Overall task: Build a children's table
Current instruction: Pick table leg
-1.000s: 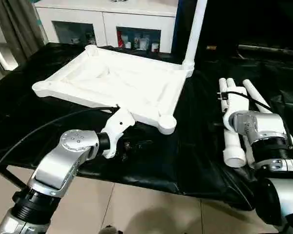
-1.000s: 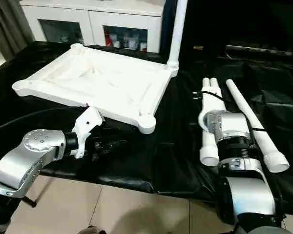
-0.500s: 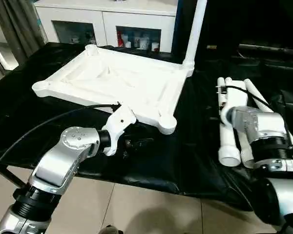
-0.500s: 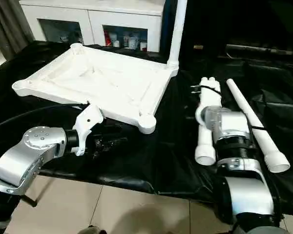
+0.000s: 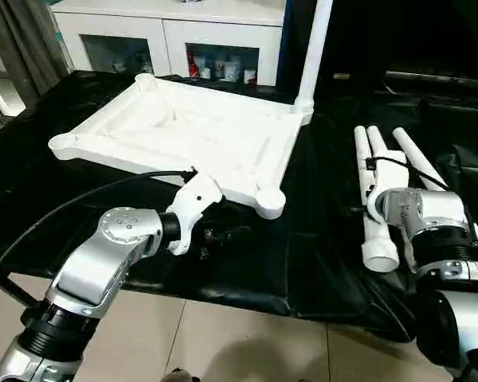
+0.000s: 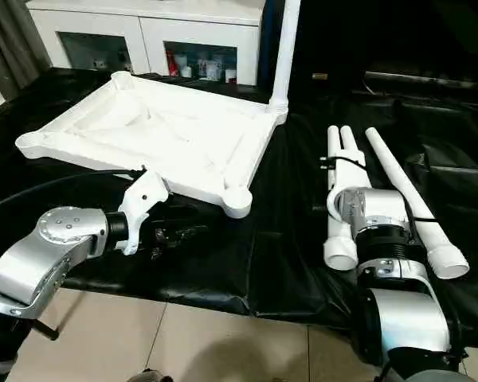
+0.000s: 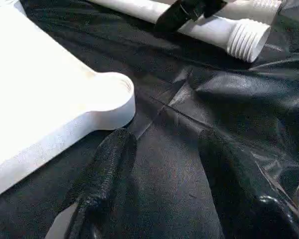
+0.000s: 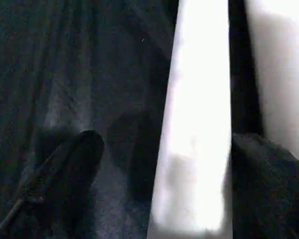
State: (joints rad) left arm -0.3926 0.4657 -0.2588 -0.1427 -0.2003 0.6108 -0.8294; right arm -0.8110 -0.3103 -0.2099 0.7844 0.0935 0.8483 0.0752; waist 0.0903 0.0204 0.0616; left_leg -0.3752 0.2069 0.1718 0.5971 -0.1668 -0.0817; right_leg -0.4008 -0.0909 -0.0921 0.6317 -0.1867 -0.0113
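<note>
The children's table tabletop (image 5: 183, 135) lies underside up on the black cloth. One white leg (image 5: 315, 48) stands upright in its far right corner socket. Three more legs (image 5: 370, 183) lie side by side to the right. My left gripper (image 7: 164, 142) hovers low over the cloth just in front of the near right corner socket (image 7: 112, 94), open and holding nothing. My right gripper (image 8: 167, 149) is open and straddles one lying leg (image 8: 199, 124), with its black fingers (image 8: 65, 169) on either side and a gap to the leg on one side.
A white cabinet (image 5: 175, 40) with glass doors stands behind the draped table. The cloth's near edge (image 5: 247, 290) hangs over a tiled floor. A black cable (image 5: 56, 215) loops from my left forearm across the cloth.
My right wrist has come down a little toward the lying legs. The left arm has stayed put. The camera has shifted slightly.
</note>
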